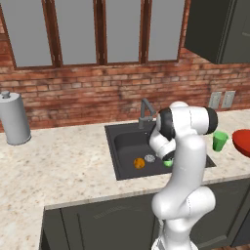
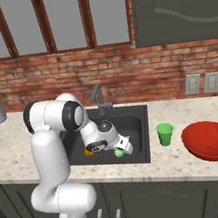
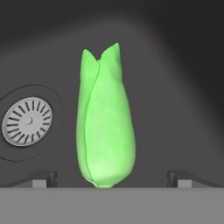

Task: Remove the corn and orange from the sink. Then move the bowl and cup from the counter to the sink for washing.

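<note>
Arm bent down into sink (image 1: 128,141) — pincer (image 3: 111,179) wide open, straddling corn (image 3: 105,127), empty.

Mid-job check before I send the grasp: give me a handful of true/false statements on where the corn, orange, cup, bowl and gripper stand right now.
1. The corn lies in the sink, between the open finger tips. True.
2. The orange is already out on the counter. False: it sits in the basin, beside the silver drain.
3. The gripper is shut on the corn. False: its finger tips stand wide on either side of the cob, apart from it.
4. The green cup stands upright on the counter, between the sink and the red bowl. True.
5. The bowl is in the sink. False: it rests on the counter, right of the cup.
</note>
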### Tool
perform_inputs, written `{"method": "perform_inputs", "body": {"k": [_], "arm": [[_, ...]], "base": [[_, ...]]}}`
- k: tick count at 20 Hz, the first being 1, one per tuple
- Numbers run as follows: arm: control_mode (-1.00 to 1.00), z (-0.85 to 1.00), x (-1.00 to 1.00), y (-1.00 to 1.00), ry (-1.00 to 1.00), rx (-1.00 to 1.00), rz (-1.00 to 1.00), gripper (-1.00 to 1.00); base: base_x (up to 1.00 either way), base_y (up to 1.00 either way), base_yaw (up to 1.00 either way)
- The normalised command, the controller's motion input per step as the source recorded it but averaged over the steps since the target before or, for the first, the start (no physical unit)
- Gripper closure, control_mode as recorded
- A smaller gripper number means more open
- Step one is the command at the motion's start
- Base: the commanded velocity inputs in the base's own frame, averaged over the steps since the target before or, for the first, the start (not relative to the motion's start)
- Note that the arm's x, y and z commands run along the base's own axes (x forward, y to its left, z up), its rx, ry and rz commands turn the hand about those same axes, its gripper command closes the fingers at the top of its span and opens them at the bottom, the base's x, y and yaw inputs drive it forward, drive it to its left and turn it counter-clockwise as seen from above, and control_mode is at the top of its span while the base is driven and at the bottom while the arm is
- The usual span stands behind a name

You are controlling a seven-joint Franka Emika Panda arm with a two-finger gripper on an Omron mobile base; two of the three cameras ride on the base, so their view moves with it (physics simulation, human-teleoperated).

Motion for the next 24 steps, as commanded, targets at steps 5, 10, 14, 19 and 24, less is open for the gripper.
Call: {"method": "perform_inputs", "body": {"k": [5,10,14,19,24], "arm": [[-1.00,-0.16,0.05,0.00,-0.01,0.00,0.00,-1.00],[-1.00,-0.13,0.08,0.00,-0.03,0.00,0.01,-1.00],[-1.00,-0.13,0.06,-0.02,-0.01,0.00,0.01,-1.00],[-1.00,-0.18,0.01,-0.03,0.00,0.00,0.00,-1.00],[-1.00,-0.16,0.04,-0.01,0.00,0.00,0.00,-1.00]], "base": [[0.00,0.00,0.00],[0.00,0.00,0.00],[0.00,0.00,0.00],[0.00,0.00,0.00],[0.00,0.00,0.00]]}}
